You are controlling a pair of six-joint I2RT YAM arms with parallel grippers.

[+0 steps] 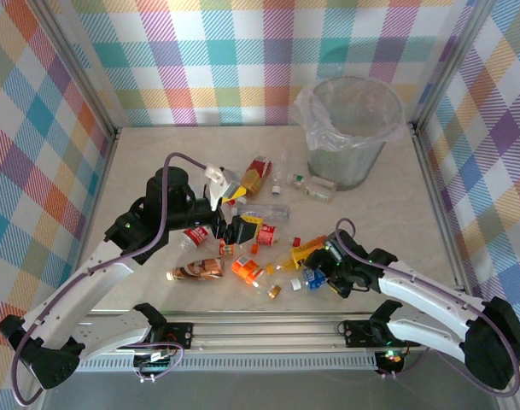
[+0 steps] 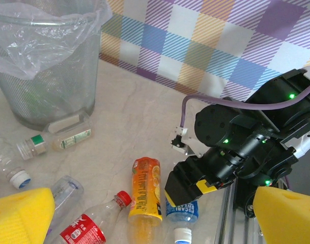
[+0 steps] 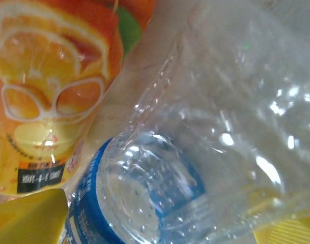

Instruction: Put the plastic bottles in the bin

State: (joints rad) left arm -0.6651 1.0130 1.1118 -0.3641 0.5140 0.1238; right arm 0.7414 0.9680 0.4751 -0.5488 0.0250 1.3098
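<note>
Blue-label bottle [image 3: 139, 198] lies flat on worktop [image 1: 144, 171] at near-right edge of the bottle pile, right under R tool [image 3: 160, 226], between its yellow pads. Long axis approx. crosswise, cap end toward L arm. R tool's jaws sit astride it; can't tell if they grip yet. Orange juice bottle [image 3: 53, 86] just beside it. L tool [image 2: 155, 216] wide open, empty, farther off. Bin [image 1: 328, 158] at far right, well apart, so prob. lift, then carry away from the bases.

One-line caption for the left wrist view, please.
Right gripper over a blue-label bottle beside an orange juice bottle, lined bin beyond.
</note>
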